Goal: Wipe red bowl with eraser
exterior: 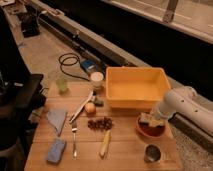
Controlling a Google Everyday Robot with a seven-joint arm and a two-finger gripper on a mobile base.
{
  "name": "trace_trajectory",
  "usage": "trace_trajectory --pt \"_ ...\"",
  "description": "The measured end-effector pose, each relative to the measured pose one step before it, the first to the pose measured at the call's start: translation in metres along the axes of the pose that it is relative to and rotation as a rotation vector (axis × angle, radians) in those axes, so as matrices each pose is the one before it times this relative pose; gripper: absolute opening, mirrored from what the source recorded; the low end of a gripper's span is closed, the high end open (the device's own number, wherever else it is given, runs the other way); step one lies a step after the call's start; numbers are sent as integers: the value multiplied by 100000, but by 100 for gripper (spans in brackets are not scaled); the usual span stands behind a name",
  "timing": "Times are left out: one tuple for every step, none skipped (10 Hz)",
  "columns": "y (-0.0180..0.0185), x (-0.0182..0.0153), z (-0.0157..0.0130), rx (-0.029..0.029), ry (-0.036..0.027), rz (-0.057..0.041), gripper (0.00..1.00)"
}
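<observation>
The red bowl (149, 131) sits on the wooden table to the right, just in front of the yellow tub. The eraser (148, 119), a small pale-and-dark block, rests inside the bowl against its upper inner surface. My white arm reaches in from the right, and its gripper (152, 118) is down over the bowl, shut on the eraser. The arm's end hides the bowl's back rim.
A big yellow tub (135, 88) stands behind the bowl and a dark metal cup (151, 153) in front of it. To the left lie dark grapes (101, 123), an apple (90, 108), a fork (74, 138), a grey-blue cloth (56, 119) and a blue sponge (56, 150).
</observation>
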Motion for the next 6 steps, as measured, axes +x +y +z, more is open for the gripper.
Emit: trace_trajectory --pt "110 -698 151 209 -1494 -732 0" --pt "359 -1253 334 -54 -2223 -1455 0" --pt "329 -483 108 -103 -954 -556 0" --pt "400 -1 -18 54 -486 33 0" --pt "545 432 -347 448 1 1022 0" --pt "531 770 -429 327 440 1565 0"
